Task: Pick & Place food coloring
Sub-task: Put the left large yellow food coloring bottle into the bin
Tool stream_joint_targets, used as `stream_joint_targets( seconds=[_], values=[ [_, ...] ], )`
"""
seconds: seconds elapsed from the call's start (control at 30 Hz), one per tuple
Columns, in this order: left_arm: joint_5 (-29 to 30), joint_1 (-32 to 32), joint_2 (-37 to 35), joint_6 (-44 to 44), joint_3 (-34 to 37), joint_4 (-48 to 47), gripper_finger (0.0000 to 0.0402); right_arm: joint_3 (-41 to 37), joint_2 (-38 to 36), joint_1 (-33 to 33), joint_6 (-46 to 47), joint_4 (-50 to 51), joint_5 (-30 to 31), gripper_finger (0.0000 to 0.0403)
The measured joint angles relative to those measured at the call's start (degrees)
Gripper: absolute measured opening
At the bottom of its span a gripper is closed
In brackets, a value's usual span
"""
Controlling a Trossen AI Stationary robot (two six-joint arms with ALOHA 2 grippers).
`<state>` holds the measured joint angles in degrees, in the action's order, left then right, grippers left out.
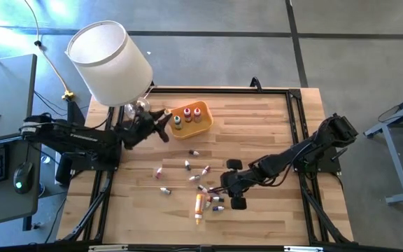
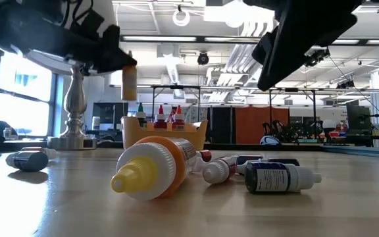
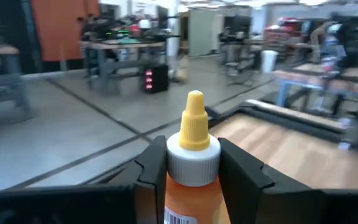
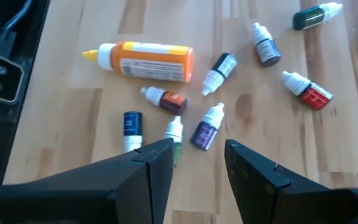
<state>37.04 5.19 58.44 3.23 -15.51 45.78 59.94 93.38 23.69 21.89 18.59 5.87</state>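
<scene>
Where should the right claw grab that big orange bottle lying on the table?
Grip the orange bottle across its labelled body, coming straight down. It lies flat on the table, its yellow tip too narrow to hold. Small vials crowd one long side, so aim mid-body, away from the nearest brown-labelled vial.

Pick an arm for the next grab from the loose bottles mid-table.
Right. The right gripper hovers open directly over the loose bottles. The left gripper is busy by the orange tray, shut on an orange bottle.
</scene>
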Motion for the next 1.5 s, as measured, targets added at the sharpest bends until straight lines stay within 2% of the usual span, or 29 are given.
stream_joint_targets(
  seconds=[0.13,0.27,0.4,0.53,0.8,1.1,1.37,1.5],
  values=[
    [-4.17,4.96,1.26,1.32,0.42,-2.53,0.0097,0.0,0.0,-0.63,-0.09,0.12,0.0,0.0138],
    [-5.67,8.77,3.81,0.65,0.42,0.74,0.0098,0.0,0.0,-0.86,-0.13,0.17,-0.04,0.0138],
    [-9.82,11.3,7.3,1.79,0.42,2.57,0.0098,0.0,0.0,-0.79,-0.03,0.22,-0.12,0.0138],
    [-8.79,12.7,11.04,2.89,0.31,3.35,0.0098,0.0,0.0,-0.79,0.09,0.22,-0.16,0.0138],
    [-10.57,15.49,19.49,3.76,0.11,10.31,0.0098,0.0,0.0,-0.79,0.13,0.22,-0.13,0.0138],
    [-10.13,15.48,28.49,6.17,-0.46,14.85,0.0098,0.0,0.0,-0.79,0.13,0.22,-0.02,0.0138],
    [-9.22,15.45,32.82,6.27,-3.54,14.13,0.0099,0.0,0.0,-0.79,0.13,0.24,-0.04,0.0138],
    [-8.39,15.43,32.84,6.23,-4.82,12.75,0.0124,0.0,-0.02,-0.79,0.13,0.23,-0.07,0.0138]
  ],
)
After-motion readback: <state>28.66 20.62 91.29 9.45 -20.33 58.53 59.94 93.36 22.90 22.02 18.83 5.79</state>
